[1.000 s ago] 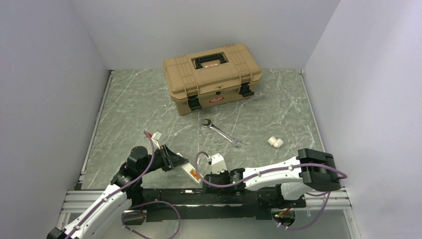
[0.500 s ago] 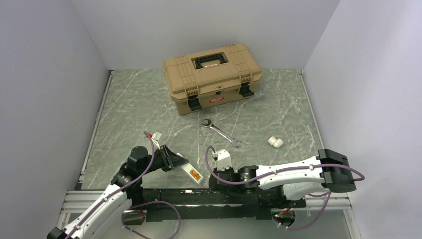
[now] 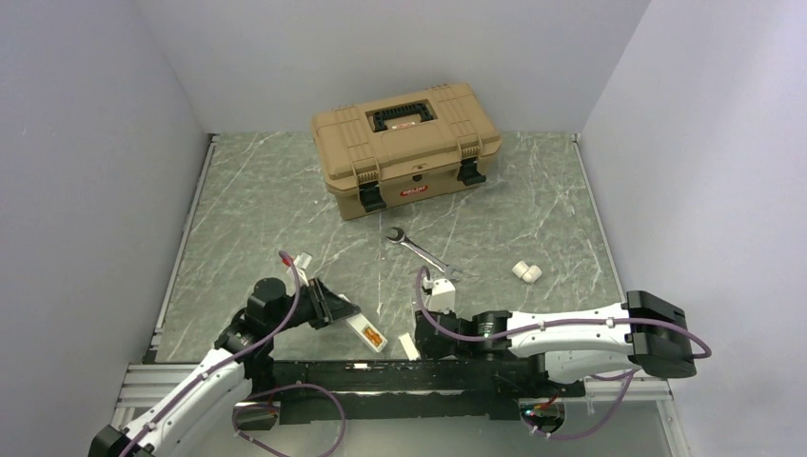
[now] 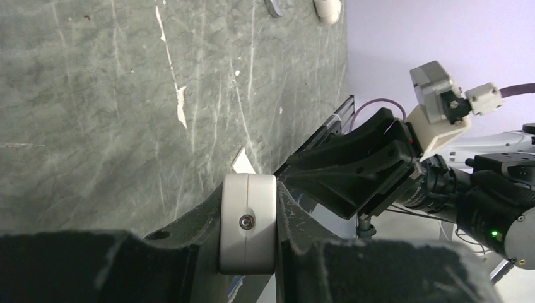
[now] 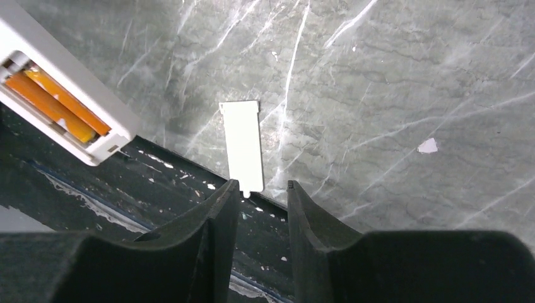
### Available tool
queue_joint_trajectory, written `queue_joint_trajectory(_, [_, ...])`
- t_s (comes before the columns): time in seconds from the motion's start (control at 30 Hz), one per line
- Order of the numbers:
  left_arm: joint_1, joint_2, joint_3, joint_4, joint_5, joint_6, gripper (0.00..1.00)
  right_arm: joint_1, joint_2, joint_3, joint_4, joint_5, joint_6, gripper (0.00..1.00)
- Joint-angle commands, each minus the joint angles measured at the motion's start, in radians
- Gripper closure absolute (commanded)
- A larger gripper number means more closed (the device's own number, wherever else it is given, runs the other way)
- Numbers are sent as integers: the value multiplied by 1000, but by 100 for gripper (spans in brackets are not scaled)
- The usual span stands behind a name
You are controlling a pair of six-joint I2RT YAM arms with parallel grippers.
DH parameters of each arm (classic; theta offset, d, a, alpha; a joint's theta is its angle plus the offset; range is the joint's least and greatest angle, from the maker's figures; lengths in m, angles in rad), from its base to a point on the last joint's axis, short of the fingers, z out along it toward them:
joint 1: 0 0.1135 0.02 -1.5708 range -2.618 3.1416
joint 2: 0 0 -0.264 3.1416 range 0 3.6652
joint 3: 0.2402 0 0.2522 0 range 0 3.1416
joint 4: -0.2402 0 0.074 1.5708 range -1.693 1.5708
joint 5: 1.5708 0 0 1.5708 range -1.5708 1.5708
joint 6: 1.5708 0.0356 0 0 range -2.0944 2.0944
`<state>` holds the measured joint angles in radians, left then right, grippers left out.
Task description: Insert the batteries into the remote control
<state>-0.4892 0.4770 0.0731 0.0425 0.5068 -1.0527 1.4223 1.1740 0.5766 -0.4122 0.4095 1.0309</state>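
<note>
So, starting on the left: the left gripper [image 3: 343, 317] is pinched tight on one end of the slim white rectangular remote control [image 3: 369, 335]. It's holding it over the near edge of the grey-green marbled table [image 3: 257, 209], a bit left of the middle. Can't tell whether the remote control actually touches the surface. Its orange-brown recess [image 5: 55, 104] faces up and is uncovered (the right wrist camera shows that nicely, while the left wrist one mostly shows a rounded white end squeezed between the black fingers [image 4: 195, 224]).

Just right of the remote control, and not touching it, a thin flat white plastic cover [image 5: 243, 145] lies on the table at the near edge. Its narrow tab end hangs over the black rail [image 5: 158, 183]. The right gripper [image 5: 262, 188] sits right at that tab with its jaws parted. There's a clear gap and nothing pinched between them.

Further back, a tan plastic toolbox [image 3: 407, 143] with a black handle sits near the back edge, about the middle, lid down. A steel open-ended wrench [image 3: 423, 252] lies between the toolbox and the right arm. Toward the right edge there are two small white cylinders [image 3: 526, 272], side by side and touching, well apart from the remote control.
</note>
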Motion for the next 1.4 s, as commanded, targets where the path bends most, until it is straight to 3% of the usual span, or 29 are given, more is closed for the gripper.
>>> queue_joint_trajectory(0.0, [2, 63, 53, 87, -7, 38, 100, -34, -46, -36, 115, -47, -10, 63])
queue_joint_trajectory(0.4, [-131, 270, 114, 246, -131, 32, 100, -42, -68, -70, 116, -43, 31, 63])
queue_joint_trajectory(0.83, [-180, 481, 132, 430, -168, 16, 100, -42, -139, -110, 94, -21, 63, 63])
queue_joint_trajectory(1.37, [-206, 587, 126, 563, -176, -3, 100, -42, -139, -116, 89, -21, 63, 62])
